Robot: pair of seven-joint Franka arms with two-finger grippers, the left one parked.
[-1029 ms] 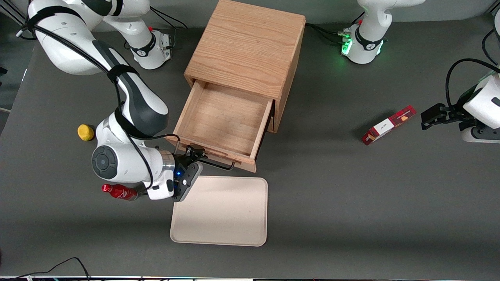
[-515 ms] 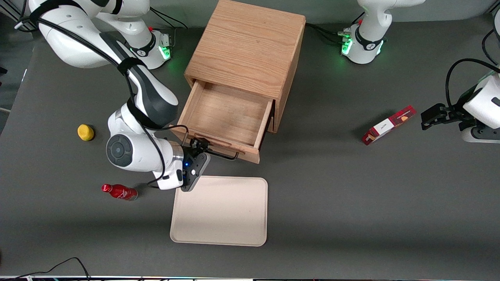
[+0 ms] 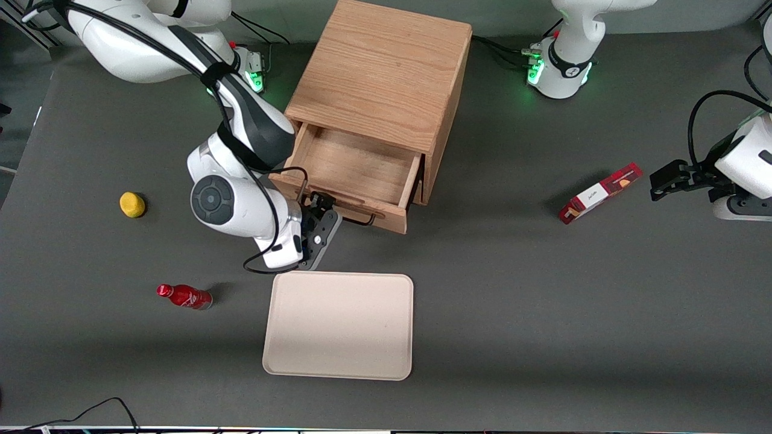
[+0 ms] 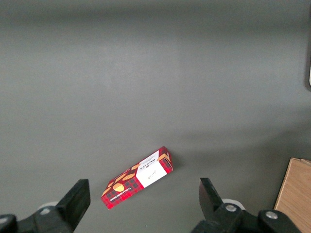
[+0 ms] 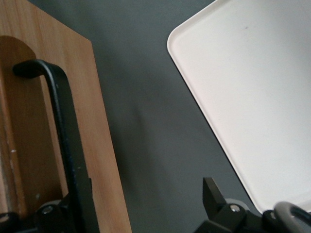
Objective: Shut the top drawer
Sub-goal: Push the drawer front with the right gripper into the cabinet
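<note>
The wooden cabinet stands at the middle of the table, and its top drawer is pulled partway out, its inside bare. My right gripper sits against the drawer's front panel, at the end of the black wire handle nearer the working arm. The gripper is open. One of its fingers lies along the handle on the wood. The other finger stands off the panel over the grey table. The lower drawer is hidden under the top one.
A beige tray lies just in front of the drawer, nearer the front camera. A red bottle and a yellow lump lie toward the working arm's end. A red box lies toward the parked arm's end.
The gripper has travelled toward the cabinet, away from the tray, staying against the drawer front. The top drawer has slid in with it and now sticks out much less.
</note>
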